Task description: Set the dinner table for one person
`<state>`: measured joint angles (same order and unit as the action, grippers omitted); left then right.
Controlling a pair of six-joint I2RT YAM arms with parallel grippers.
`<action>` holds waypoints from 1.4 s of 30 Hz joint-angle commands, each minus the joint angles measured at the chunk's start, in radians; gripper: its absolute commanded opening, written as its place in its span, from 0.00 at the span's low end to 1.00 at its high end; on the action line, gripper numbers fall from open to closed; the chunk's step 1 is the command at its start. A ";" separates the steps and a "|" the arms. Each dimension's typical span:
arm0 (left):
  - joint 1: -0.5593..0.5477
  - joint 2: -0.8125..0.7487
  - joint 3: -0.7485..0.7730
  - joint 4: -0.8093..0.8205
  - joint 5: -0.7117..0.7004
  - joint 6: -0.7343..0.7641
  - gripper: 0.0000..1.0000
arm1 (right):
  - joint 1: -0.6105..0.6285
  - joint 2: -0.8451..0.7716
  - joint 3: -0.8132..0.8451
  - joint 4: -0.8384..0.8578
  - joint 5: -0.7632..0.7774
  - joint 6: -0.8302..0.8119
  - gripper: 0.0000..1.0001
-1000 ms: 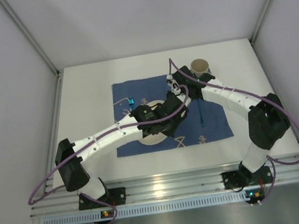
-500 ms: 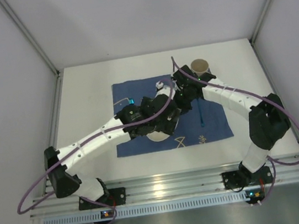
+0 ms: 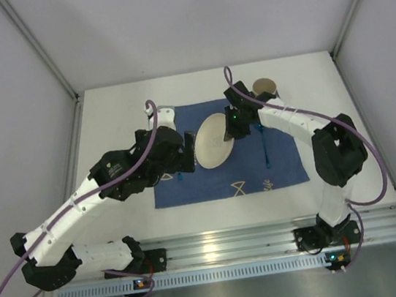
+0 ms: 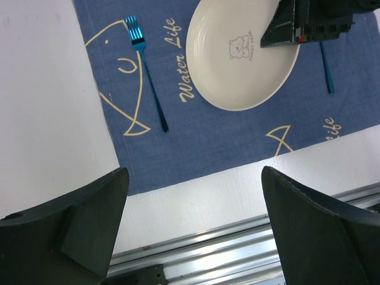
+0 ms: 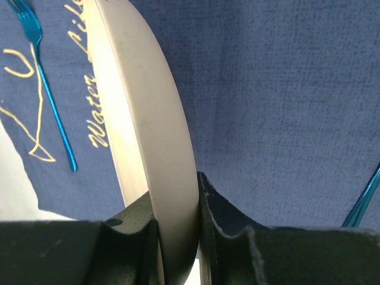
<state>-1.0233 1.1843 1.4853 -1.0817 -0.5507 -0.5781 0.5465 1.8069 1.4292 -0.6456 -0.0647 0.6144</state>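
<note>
My right gripper [image 3: 233, 126] is shut on the rim of a cream plate [image 3: 212, 140] and holds it tilted over the dark blue placemat [image 3: 260, 173]. In the right wrist view the plate's edge [image 5: 160, 136] is pinched between both fingers. The left wrist view shows the plate's [image 4: 237, 59] bear print. My left gripper [image 3: 176, 157] hangs open and empty, high over the mat's left side, left of the plate. A blue fork [image 4: 145, 71] lies on the mat's left part. A blue utensil [image 3: 265, 146] lies on its right part. The white dinner table [image 3: 114, 131] carries everything.
A tan cup [image 3: 265, 87] stands just beyond the placemat's far right corner, close behind my right arm. An aluminium rail [image 4: 237, 237] runs along the table's near edge. Grey walls enclose the table at the left, right and back.
My left gripper has opened and drawn back to the left, off the plate. The plate has shifted toward the far side and now stands tilted in the right gripper alone.
</note>
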 commanded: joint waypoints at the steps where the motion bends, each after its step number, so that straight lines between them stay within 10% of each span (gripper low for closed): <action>1: 0.002 -0.012 0.012 -0.070 -0.035 -0.045 0.98 | -0.003 0.028 0.028 0.047 0.060 0.015 0.03; 9: 0.002 0.011 -0.002 -0.044 -0.025 -0.026 0.98 | -0.002 0.019 -0.004 0.011 0.141 -0.031 0.75; 26: 0.164 0.110 -0.042 0.163 0.129 0.087 0.98 | 0.000 -0.233 0.085 -0.175 0.244 -0.162 0.89; 33: 0.262 0.103 -0.060 0.239 0.086 0.112 0.98 | 0.053 -0.703 -0.141 -0.026 0.073 -0.277 0.98; 42: 0.279 0.039 -0.210 0.402 -0.140 0.113 0.98 | 0.061 -1.450 -0.651 -0.094 0.222 -0.001 1.00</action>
<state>-0.7525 1.2926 1.3178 -0.8032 -0.5842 -0.4858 0.5961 0.5228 0.8742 -0.7017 0.0982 0.5087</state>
